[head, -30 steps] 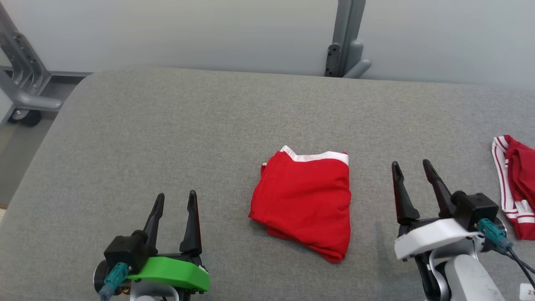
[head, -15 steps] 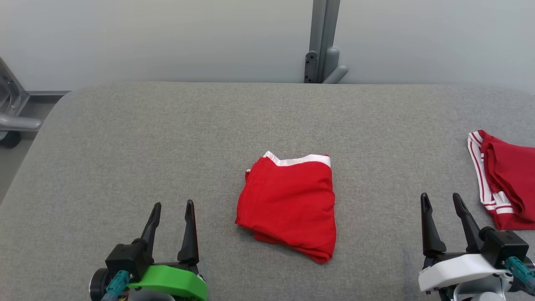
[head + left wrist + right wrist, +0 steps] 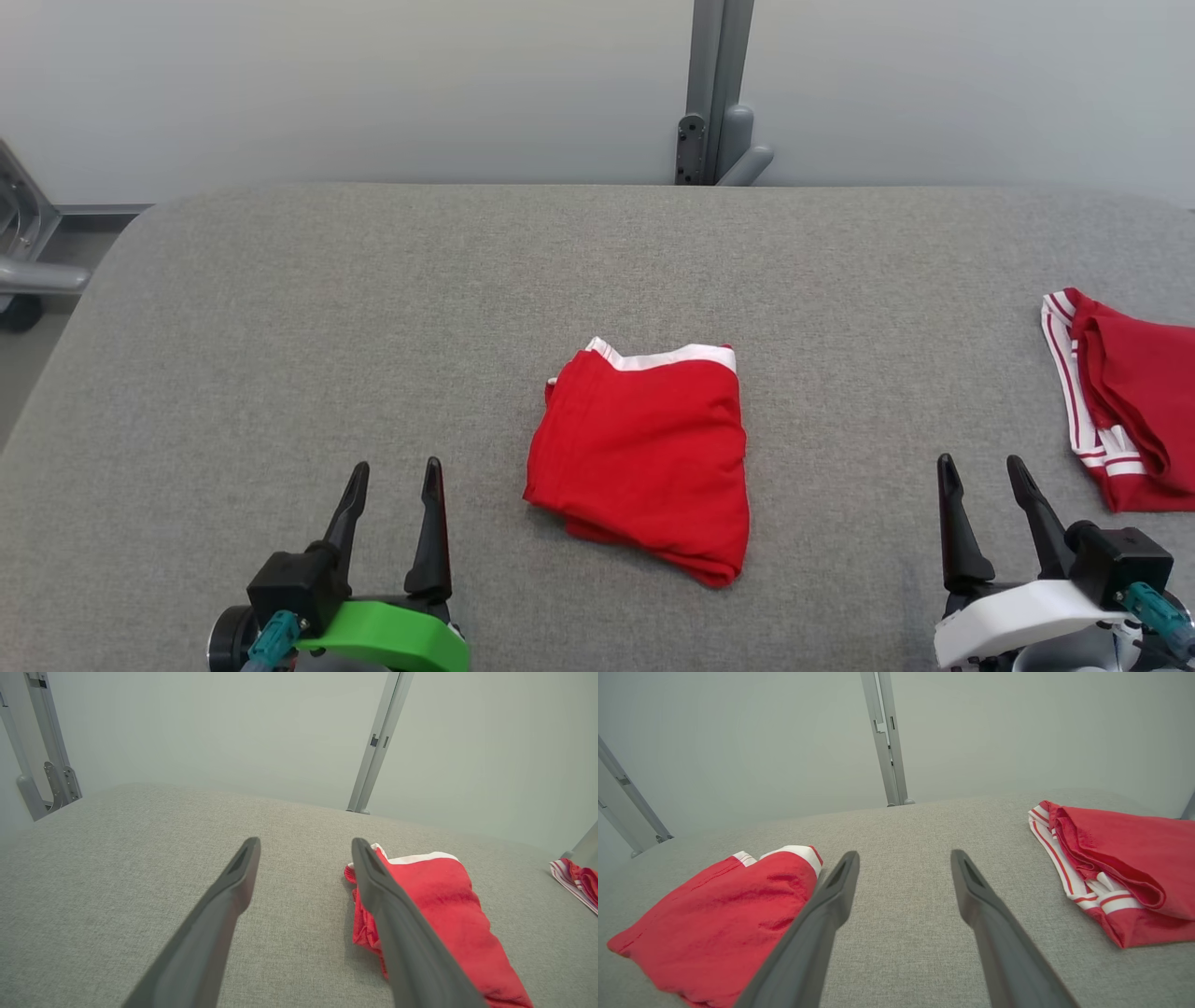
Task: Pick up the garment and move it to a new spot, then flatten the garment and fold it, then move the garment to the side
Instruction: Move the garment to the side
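- Grey surface [image 3: 280, 327]: folded red garment [image 3: 644, 457] centre, striped red garment [image 3: 1120, 401] far right.
- Released, empty: left gripper [image 3: 396, 464], right gripper [image 3: 980, 459]; both drawn back slightly.

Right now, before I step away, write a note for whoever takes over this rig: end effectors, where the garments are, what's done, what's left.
The left end effector is open and empty, left of the garment.
The right end effector is open and empty, between the two garments, nearer the robot.
The garment lies folded mid-table, untouched.
The striped garment is folded at the right edge.
Done: folding, by the look of it. Left: probably moving the garment to the side.
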